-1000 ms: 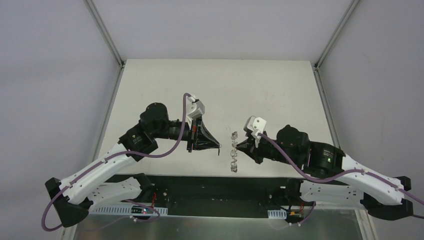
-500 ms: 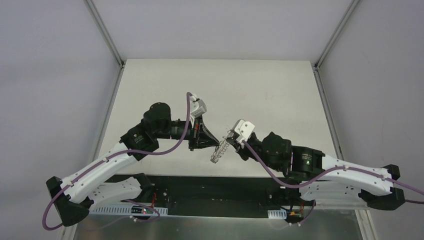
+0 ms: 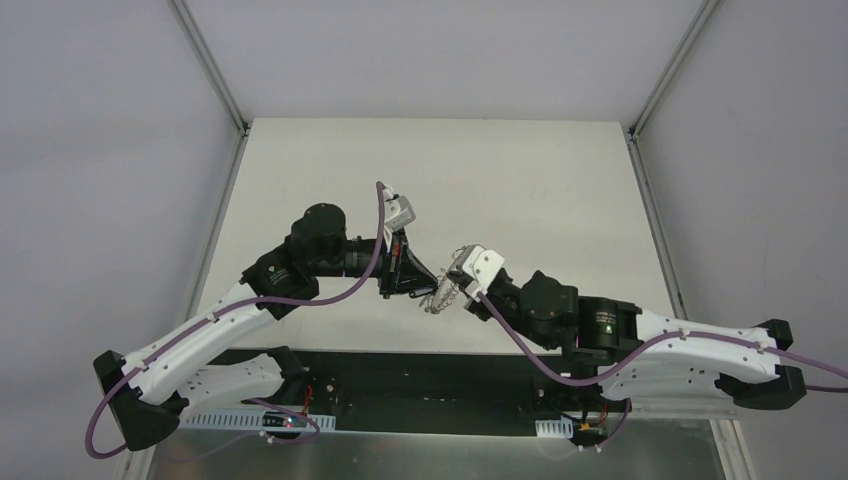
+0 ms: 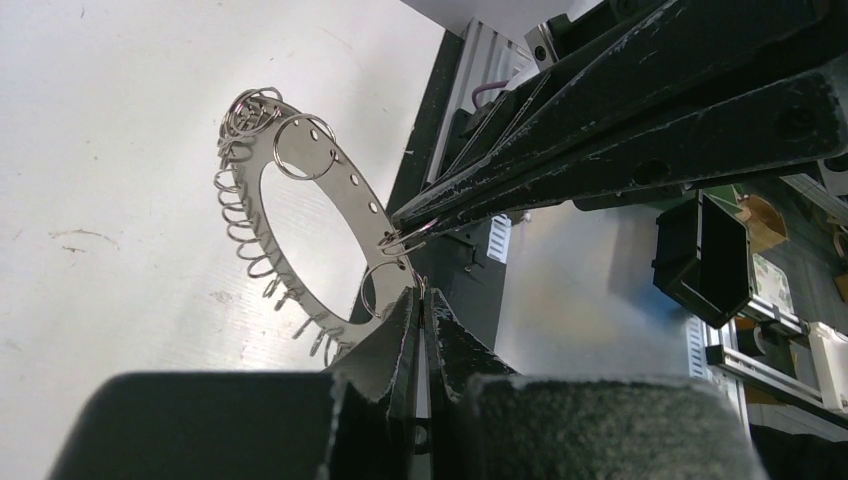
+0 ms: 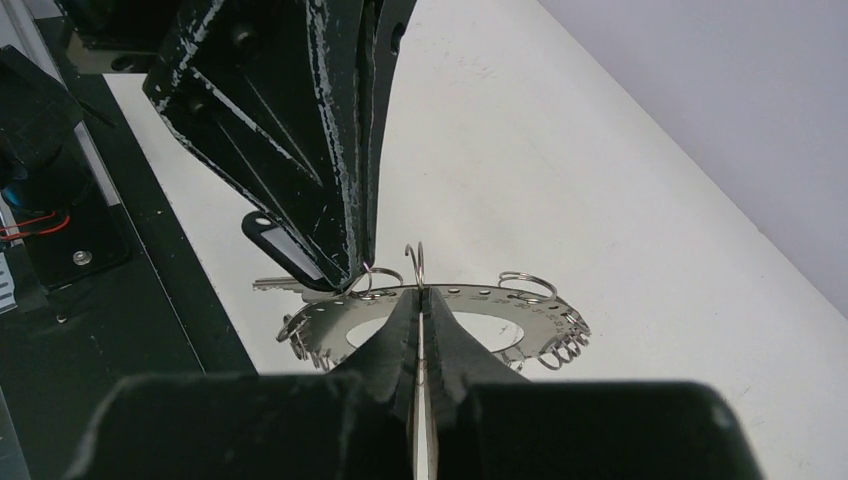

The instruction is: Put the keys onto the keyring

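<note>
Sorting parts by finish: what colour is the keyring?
Silvery-grey metal; the keyring shows best in the left wrist view.

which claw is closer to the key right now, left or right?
Left. The left claw has its tips right against the key, apparently pinching it. The right claw is shut on the rim of the ring, beside the key but clear of it.

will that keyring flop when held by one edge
Probably not: pinched at one edge by the right claw, the keyring hangs down steeply but unbent, so it seems stiff. Its rim's wire loops look loose, likely to swing or snag. Thin, wide hole: probably light.
</note>
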You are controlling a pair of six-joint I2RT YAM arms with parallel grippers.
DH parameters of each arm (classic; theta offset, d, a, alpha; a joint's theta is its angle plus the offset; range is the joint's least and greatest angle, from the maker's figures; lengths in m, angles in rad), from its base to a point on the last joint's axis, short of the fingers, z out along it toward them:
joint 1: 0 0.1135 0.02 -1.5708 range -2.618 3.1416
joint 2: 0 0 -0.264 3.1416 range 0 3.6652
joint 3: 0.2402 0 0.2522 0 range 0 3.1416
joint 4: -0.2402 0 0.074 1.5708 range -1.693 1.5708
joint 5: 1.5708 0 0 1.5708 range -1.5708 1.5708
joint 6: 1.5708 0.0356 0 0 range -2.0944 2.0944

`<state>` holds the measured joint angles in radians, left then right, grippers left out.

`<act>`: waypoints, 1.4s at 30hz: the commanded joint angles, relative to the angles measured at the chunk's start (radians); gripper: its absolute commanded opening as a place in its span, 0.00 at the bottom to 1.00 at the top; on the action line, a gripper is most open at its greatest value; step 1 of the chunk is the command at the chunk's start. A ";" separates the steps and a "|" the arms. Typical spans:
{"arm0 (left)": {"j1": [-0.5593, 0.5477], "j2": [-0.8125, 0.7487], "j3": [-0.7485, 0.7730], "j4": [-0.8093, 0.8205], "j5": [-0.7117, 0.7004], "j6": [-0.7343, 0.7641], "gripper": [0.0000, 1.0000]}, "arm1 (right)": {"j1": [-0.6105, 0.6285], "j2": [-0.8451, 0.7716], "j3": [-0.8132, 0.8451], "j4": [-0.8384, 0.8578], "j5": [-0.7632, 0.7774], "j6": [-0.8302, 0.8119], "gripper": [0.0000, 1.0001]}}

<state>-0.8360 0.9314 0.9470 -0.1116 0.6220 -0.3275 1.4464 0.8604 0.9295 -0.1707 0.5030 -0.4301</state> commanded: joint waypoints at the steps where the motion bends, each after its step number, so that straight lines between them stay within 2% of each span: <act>1: 0.007 -0.016 0.036 0.011 -0.032 0.013 0.00 | 0.016 0.000 0.021 0.078 0.031 -0.022 0.00; 19: 0.007 -0.068 0.024 0.011 -0.039 0.027 0.00 | 0.038 0.033 0.043 0.032 0.065 -0.022 0.00; 42: 0.005 -0.050 0.024 0.010 -0.012 0.022 0.00 | 0.101 0.044 0.063 0.067 0.115 -0.059 0.00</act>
<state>-0.8360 0.8822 0.9470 -0.1165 0.5934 -0.3218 1.5318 0.9157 0.9314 -0.1799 0.5732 -0.4671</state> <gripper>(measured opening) 0.003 0.007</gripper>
